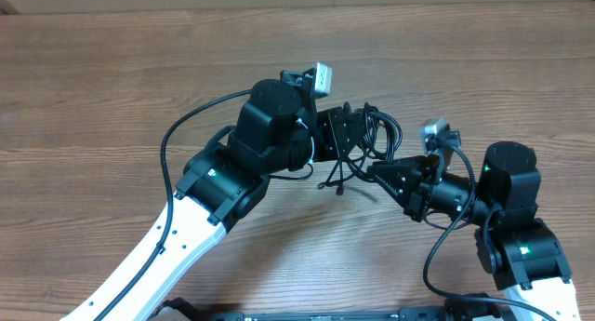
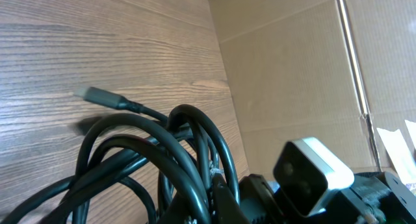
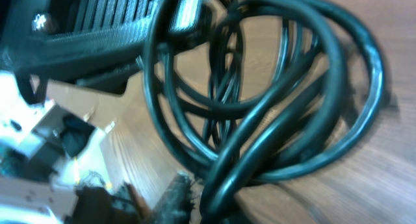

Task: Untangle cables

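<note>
Overhead: cables (image 1: 376, 135) bunched mid-table. The left gripper (image 1: 346, 140) at their 9 o'clock is closed on them, fingertips buried. The right gripper (image 1: 376, 169), at 5 o'clock, is closed, its hold hidden.
Left wrist: cables cut off below, plug (image 2: 101, 97) at 10 o'clock.
Right wrist: cables blurred, looped across the middle.

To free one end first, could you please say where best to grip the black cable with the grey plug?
Probably grip the straight neck behind the grey plug, approaching from beyond its tip, over the wooden table, opposite the looped black cable bundle. That end sticks out alone, so closing across it should catch no loops.
</note>
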Robot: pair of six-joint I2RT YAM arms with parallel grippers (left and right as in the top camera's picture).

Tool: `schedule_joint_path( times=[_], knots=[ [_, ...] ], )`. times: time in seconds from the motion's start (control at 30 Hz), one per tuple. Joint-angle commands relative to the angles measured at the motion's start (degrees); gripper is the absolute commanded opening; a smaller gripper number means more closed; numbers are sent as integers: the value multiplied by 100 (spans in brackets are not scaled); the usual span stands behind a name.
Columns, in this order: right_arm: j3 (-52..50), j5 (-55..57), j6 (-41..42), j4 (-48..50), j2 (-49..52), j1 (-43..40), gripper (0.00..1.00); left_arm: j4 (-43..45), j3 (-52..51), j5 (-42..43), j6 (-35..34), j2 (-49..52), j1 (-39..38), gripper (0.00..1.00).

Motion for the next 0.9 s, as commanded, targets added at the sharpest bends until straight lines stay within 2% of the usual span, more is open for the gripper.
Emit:
schedule_joint_path(
  times=[0.0, 0.2, 0.43, 0.87],
  knots=[
    [11, -168, -116, 48, -26, -2, 4, 28, 114, 59, 116, -17, 26, 4],
    [11, -221, -116, 76, -26, -2, 4, -175, 114, -236, 114, -17, 26, 4],
    [11, -734, -114, 409, -28, -2, 4, -883, 114, -905, 114, -17, 26, 4],
    [11, -916, -44, 535, -26, -2, 4, -1185, 114, -1034, 116, -17, 20, 4]
  ],
)
